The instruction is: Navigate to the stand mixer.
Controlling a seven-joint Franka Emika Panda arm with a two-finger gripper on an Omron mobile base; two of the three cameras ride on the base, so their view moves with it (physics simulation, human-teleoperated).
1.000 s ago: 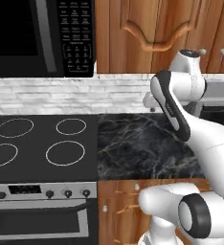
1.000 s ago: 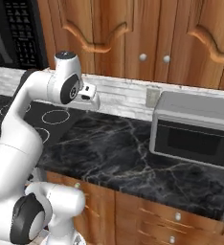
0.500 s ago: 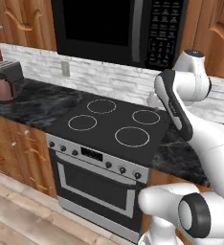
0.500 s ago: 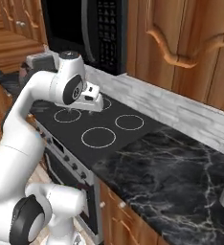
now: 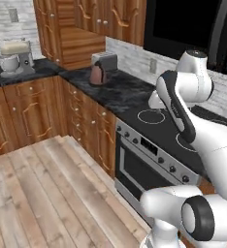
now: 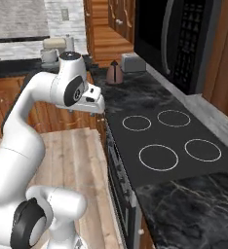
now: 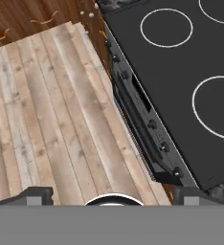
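Note:
The stand mixer [image 5: 14, 58], with a cream head and a pale bowl, stands on the dark counter at the far left of the left base view, across the wooden floor. In the right base view the stand mixer [image 6: 51, 49] sits at the top, partly behind my arm's upper joint. My gripper [image 7: 113, 198] hangs over the floor beside the oven front, far from the mixer. Its fingertips [image 7: 36, 195] stand wide apart with nothing between them, so it is open.
A black stove [image 6: 169, 141] with an oven front [image 5: 144, 164] lies close on the right. A toaster [image 5: 104, 59] and a brown kettle [image 5: 97, 75] sit on the counter corner. Wooden cabinets [image 5: 33, 109] line the far side, and a plank floor [image 5: 42, 189] stretches between.
Both base views have swung left with the base. The stove has slid to the right, and the corner counter, floor and stand mixer have come into view. The arm keeps its pose.

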